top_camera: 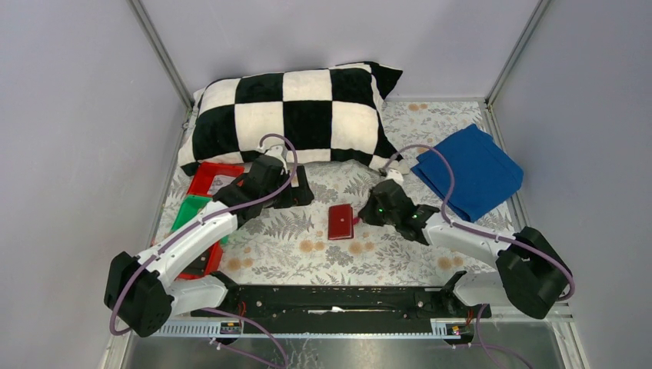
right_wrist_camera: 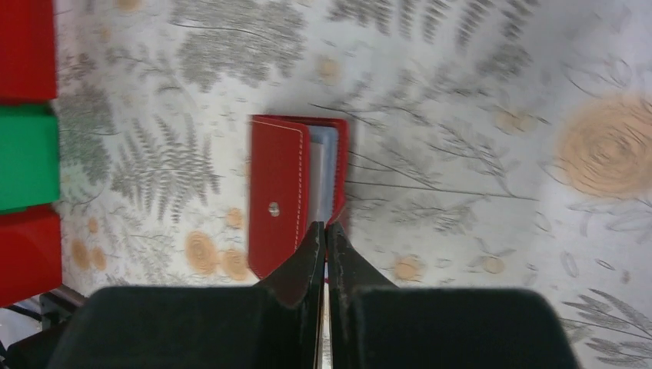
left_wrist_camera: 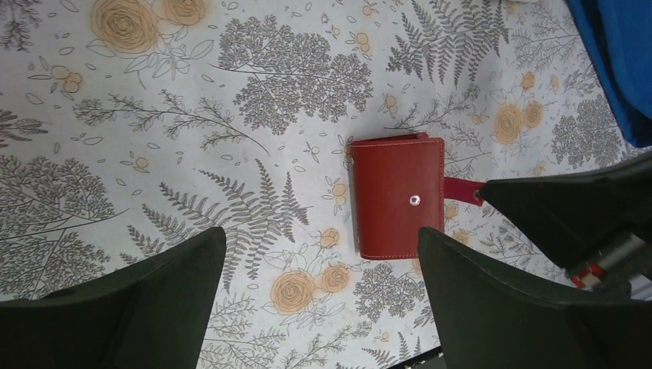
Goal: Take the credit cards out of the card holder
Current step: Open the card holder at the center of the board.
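Left arm (top_camera: 192, 238) reaching forward, left pincer (left_wrist_camera: 321, 242) hovering with fingers spread wide, right arm (top_camera: 470, 240) angling inward, right pincer (right_wrist_camera: 324, 228) sitting low, fingers pressing tightly together

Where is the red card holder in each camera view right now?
Top external: the card holder lies near the picture's centre.
Left wrist: the card holder is right of centre, its cover and snap stud facing up.
Right wrist: the card holder is centre-left, just above the right gripper.
Shared landmark: the right gripper, at the holder's strap side in every view.
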Action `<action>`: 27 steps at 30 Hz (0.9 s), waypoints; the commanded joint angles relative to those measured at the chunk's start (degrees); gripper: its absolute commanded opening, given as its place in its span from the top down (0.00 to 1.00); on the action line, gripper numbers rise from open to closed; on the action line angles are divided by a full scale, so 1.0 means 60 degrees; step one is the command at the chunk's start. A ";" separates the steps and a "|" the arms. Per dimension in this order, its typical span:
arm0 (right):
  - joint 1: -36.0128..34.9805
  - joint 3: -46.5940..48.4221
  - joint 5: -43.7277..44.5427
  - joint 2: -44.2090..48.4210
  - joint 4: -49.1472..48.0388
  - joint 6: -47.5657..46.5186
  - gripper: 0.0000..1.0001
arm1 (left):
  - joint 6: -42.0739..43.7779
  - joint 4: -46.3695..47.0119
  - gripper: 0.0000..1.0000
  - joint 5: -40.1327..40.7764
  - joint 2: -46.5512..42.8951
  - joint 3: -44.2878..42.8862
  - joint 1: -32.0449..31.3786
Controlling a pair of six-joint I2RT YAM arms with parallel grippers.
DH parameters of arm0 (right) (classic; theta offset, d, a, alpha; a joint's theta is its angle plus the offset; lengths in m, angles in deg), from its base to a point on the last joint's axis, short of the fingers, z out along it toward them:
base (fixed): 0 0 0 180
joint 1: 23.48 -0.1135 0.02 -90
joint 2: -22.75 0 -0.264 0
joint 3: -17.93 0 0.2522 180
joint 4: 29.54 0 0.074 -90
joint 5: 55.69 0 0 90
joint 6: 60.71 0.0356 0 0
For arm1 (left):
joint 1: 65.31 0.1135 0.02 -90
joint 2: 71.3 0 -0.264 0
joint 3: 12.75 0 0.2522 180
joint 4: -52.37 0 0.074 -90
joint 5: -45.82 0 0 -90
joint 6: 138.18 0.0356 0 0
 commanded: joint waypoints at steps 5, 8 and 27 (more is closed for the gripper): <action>0.1052 -0.0845 -0.2275 0.0875 -0.1398 0.0504 1.00 | -0.0021 0.0478 0.01 -0.0123 0.0122 -0.0049 -0.0204; 0.1053 -0.0231 -0.2756 0.0848 -0.1226 0.0372 1.00 | 0.0165 0.0393 0.01 0.0049 0.0131 -0.0126 -0.0204; 0.1053 0.0151 -0.2375 0.0780 -0.0542 0.0075 1.00 | 0.0040 -0.0164 0.01 0.0633 -0.0592 0.0237 -0.0204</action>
